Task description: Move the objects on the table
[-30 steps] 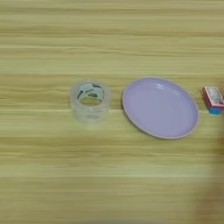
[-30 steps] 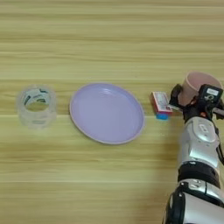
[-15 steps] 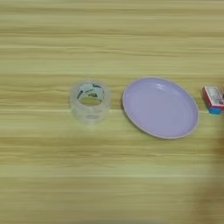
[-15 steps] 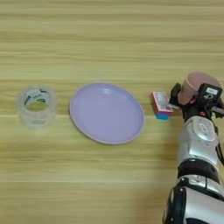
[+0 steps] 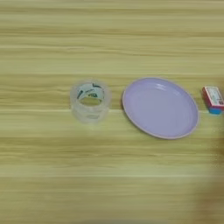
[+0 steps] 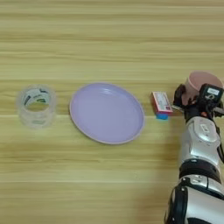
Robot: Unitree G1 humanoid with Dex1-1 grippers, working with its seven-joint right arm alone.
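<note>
1. Arm (image 6: 199, 153) comes up from the table's (image 6: 109, 183) near right corner. It is big and shiny. If it swings left, it could bump things off their spots.

2. Tape (image 6: 36, 105) sits by the left edge, just left of the plate (image 6: 106, 113). The plate lies in the middle of the table. Both are well apart from the arm, so they look safe for now.

3. Box (image 6: 161, 104) lies flat between the plate and the gripper (image 6: 192, 97), close to the gripper's left finger (image 6: 179, 94). A small slide left could push it into the plate.

4. Cup (image 6: 201, 85) stands upright near the right edge. The black fingers sit on each side of it and seem to hold it. Part of the cup is hidden, so I cannot tell how firm the hold is. If the hold is weak, the cup may tip or slip when it goes up.
</note>
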